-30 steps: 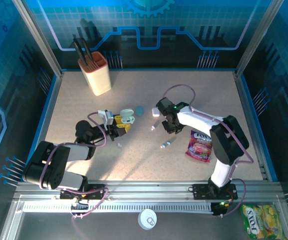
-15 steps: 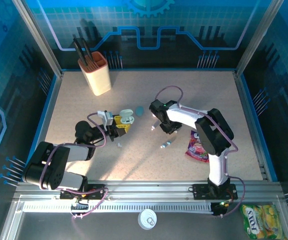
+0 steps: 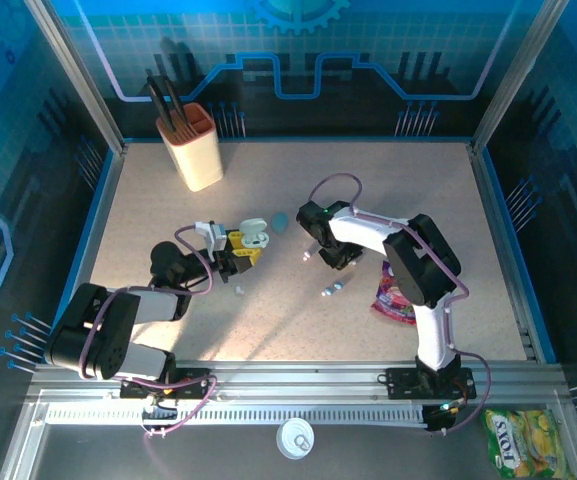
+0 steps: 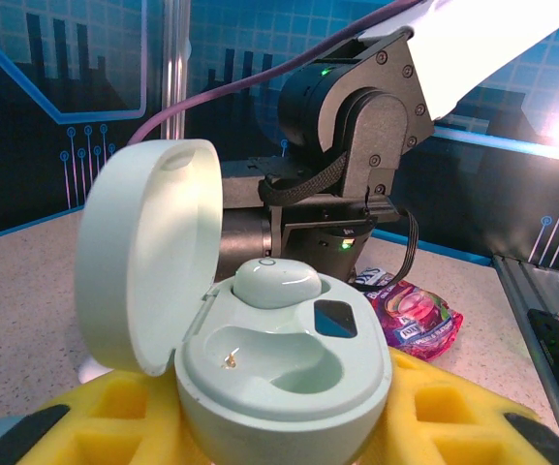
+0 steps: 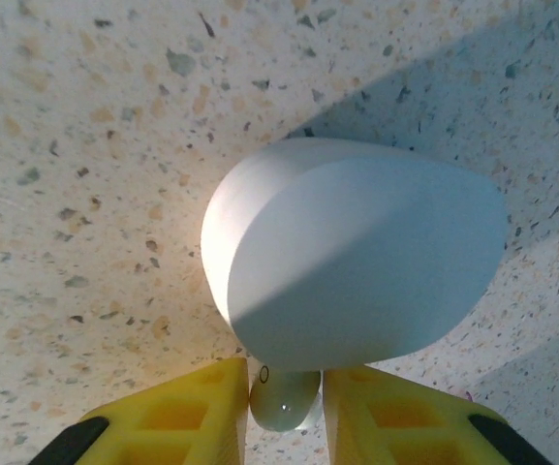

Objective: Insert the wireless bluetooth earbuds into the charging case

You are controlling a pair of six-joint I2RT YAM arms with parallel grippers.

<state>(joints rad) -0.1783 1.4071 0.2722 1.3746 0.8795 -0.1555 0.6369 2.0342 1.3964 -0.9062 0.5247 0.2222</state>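
Note:
My left gripper (image 4: 284,426) is shut on the open pale-green charging case (image 4: 279,368), which sits between its yellow fingers (image 4: 453,412). One earbud (image 4: 276,283) lies in the far slot and the near slot is bare. From above, that gripper (image 3: 240,247) and the case (image 3: 255,233) are left of centre. My right gripper (image 5: 286,373) is low over the table, its yellow pads (image 5: 192,412) closing on both sides of a small pale earbud (image 5: 284,399). A white pebble-shaped case (image 5: 357,252) lies just ahead of it. In the top view the right gripper (image 3: 320,245) is mid-table.
Loose earbuds (image 3: 238,291) (image 3: 330,290) lie on the speckled tabletop between the arms. A light-blue piece (image 3: 280,221) lies beside the held case. A pink candy packet (image 3: 400,290) lies to the right. A beige cup (image 3: 196,145) with dark utensils stands at the back left.
The right arm's wrist has swung left and folded in over the middle of the table, and its jaws have narrowed. The left arm and the case have not moved.

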